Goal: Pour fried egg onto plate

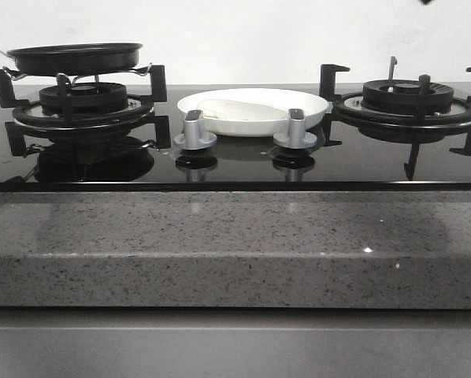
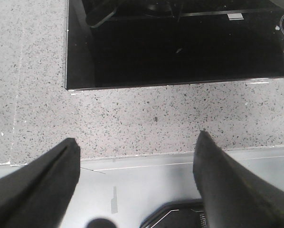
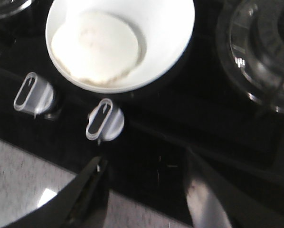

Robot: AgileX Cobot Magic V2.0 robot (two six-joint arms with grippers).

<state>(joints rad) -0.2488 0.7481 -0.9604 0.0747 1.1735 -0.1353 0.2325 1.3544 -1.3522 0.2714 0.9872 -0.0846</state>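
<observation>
- A black frying pan sits on the left burner, its handle running off the left edge.
- The right burner stands bare, black pan supports around it.
- Two silver knobs stand side by side on the glossy black cooktop, between the burners.
- Speckled grey stone counter runs along the front of the cooktop.

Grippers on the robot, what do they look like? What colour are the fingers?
Both wrist views show two dark fingers per gripper. The left gripper has matte black, wedge-shaped fingers that taper to a point. The right gripper has glossier black fingers catching pale reflections. No cables or markings are visible.
</observation>
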